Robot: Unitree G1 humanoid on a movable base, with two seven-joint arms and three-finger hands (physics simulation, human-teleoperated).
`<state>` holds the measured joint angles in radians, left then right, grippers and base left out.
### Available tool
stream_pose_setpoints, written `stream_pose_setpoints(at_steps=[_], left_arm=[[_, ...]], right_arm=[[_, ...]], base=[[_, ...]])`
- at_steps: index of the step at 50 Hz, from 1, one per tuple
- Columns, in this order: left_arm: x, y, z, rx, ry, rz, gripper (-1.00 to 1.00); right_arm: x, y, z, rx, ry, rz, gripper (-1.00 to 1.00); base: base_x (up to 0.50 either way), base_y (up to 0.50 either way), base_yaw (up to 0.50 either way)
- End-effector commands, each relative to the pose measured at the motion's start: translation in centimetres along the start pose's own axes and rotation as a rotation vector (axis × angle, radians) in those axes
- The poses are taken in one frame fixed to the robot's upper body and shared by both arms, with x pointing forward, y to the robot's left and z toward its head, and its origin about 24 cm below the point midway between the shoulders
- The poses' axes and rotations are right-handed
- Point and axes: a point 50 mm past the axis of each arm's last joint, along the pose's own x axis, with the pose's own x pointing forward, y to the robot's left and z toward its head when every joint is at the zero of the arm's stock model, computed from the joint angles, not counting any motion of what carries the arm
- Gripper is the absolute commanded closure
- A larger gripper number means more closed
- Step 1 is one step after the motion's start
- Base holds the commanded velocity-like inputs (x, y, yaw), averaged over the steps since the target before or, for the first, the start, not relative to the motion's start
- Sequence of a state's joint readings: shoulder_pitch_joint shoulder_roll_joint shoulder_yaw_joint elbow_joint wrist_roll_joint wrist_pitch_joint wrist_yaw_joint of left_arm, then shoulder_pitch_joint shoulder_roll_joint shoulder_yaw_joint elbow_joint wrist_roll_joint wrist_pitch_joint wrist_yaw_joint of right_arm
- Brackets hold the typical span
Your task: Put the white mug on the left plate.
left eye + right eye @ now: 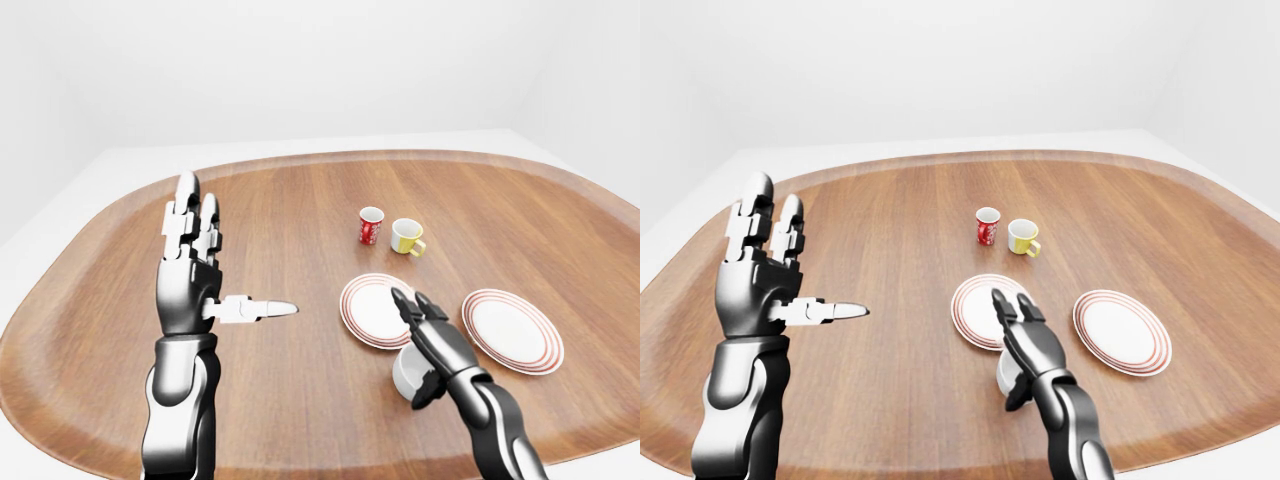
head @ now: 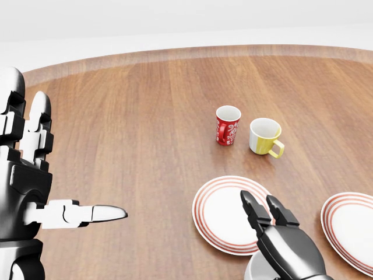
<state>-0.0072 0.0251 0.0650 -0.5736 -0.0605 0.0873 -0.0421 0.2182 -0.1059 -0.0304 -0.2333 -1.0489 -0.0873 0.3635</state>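
The white mug (image 1: pixel 407 372) stands on the wooden table (image 1: pixel 290 215), just below the left plate (image 1: pixel 366 310) in the left-eye view. The plate is white with red rings and nothing lies on it. My right hand (image 1: pixel 418 345) lies over the mug from the right. Its fingers stretch out over the mug toward the plate's lower edge and its thumb hangs down beside the mug; they are not closed round it. My left hand (image 1: pixel 212 268) is open and empty, raised upright at the left with the thumb pointing right.
A second ringed plate (image 1: pixel 512 331) lies to the right of the left plate. A red patterned mug (image 1: pixel 371 226) and a yellow mug (image 1: pixel 407 237) stand above the plates. The table's rounded rim (image 1: pixel 60 260) curves round on the left.
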Motion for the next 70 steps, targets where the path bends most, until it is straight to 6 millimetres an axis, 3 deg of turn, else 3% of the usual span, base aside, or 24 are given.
stream_pose_setpoints(at_steps=[1, 70], left_arm=[[0.0, 0.0, 0.0, 0.0, 0.001, -0.001, -0.99], [-0.1, -0.1, 0.1, -0.002, -0.003, -0.003, -0.99]], right_arm=[[0.0, 0.2, -0.4, -0.028, 0.021, 0.0, -1.0], [1.0, 2.4, -0.9, -0.123, 0.048, 0.03, -1.0]], base=[[0.0, 0.0, 0.0], [0.0, 0.0, 0.0]])
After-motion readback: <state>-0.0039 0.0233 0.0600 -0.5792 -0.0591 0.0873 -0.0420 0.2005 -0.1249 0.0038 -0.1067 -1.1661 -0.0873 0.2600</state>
